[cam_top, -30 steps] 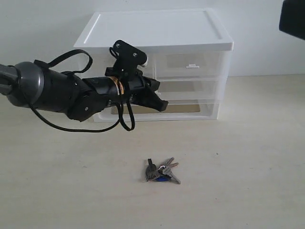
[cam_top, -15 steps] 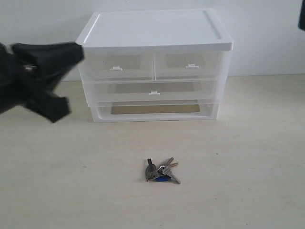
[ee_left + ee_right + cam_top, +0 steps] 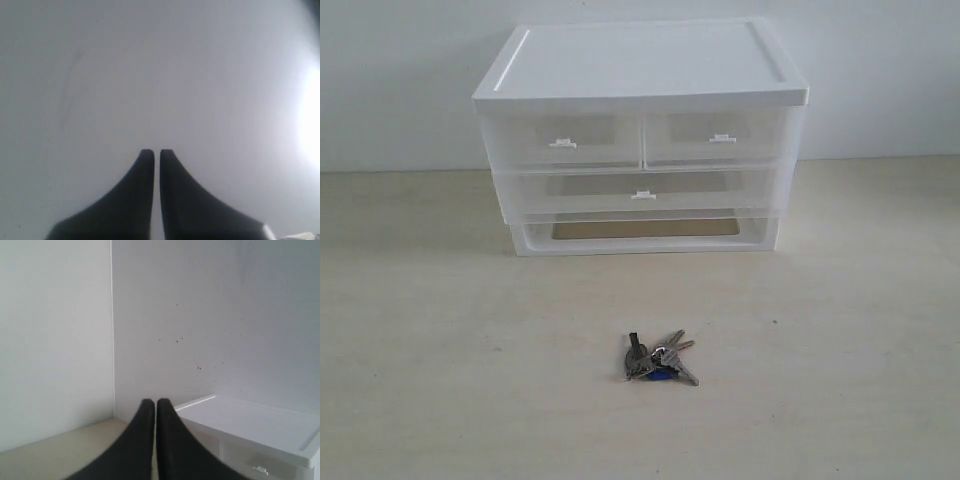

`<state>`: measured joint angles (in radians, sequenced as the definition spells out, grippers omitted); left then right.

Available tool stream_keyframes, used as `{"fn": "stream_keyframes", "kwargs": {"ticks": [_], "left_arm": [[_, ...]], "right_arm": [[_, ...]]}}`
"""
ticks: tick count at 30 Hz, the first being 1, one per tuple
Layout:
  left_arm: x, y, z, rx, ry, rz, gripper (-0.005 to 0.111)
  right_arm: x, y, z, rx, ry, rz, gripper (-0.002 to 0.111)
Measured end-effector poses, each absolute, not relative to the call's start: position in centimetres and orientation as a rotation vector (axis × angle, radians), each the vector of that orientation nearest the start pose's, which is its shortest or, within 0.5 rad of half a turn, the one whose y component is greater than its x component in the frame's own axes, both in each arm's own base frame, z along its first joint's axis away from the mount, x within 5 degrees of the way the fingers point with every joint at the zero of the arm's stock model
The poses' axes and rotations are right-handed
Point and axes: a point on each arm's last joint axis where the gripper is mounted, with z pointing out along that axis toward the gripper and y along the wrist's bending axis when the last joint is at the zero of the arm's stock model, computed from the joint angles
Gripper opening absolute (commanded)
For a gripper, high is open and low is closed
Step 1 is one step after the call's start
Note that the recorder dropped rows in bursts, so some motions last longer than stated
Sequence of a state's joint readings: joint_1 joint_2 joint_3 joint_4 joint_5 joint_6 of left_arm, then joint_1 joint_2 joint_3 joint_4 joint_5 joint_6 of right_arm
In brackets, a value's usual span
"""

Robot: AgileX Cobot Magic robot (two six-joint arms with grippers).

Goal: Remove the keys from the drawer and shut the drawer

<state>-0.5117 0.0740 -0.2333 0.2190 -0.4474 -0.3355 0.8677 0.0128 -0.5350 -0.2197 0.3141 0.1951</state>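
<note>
The keys, a small metal bunch with one blue head, lie on the table in front of the white drawer unit. The wide translucent drawer with its small white tab sits flush in the unit, closed. Neither arm shows in the exterior view. In the left wrist view my left gripper is shut, empty, facing a blank white wall. My right gripper is shut and empty too, held up beside the unit's white top.
Two half-width drawers sit above the wide one, and a white-framed bottom slot below it. The unit stands against a white wall on a pale wooden table.
The left arm, in front of the drawer unit a second ago, has pulled away to the left and out of the exterior view. Keys and drawer have not moved.
</note>
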Motion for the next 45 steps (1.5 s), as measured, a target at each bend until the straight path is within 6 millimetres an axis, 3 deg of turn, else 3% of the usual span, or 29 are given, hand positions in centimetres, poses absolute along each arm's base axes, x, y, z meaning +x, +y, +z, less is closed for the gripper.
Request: {"fn": "stream_keyframes", "kwargs": {"ticks": [6, 17, 29, 32, 35, 40, 45], "left_arm": [[1.7, -1.9, 30.9, 0.237, 0.888, -0.678, 0.004], [3.4, -2.0, 28.1, 0.224, 1.248, -0.6, 0.004], [3.5, -2.0, 27.8, 0.21, 1.287, -0.607, 0.004], [3.6, -1.9, 27.7, 0.276, 1.268, -0.482, 0.004], [4.2, -1.8, 26.0, 0.272, 1.316, -0.332, 0.004], [5.5, -0.9, 21.6, 0.103, 1.477, -0.157, 0.004], [5.6, -0.1, 21.0, 0.016, 1.532, -0.017, 0.004]], "right_arm": [[0.7, 0.0, 34.1, -0.508, 1.243, 0.706, 0.0], [0.9, 0.1, 33.5, -0.518, 1.279, 0.7, 0.0], [0.9, 0.1, 33.5, -0.519, 1.283, 0.699, 0.0], [0.9, 0.1, 33.5, -0.519, 1.283, 0.699, 0.0], [0.9, 0.1, 33.5, -0.519, 1.283, 0.699, 0.0], [0.9, 0.1, 33.5, -0.519, 1.283, 0.699, 0.0], [0.9, 0.1, 33.5, -0.518, 1.28, 0.7, 0.0]]}}
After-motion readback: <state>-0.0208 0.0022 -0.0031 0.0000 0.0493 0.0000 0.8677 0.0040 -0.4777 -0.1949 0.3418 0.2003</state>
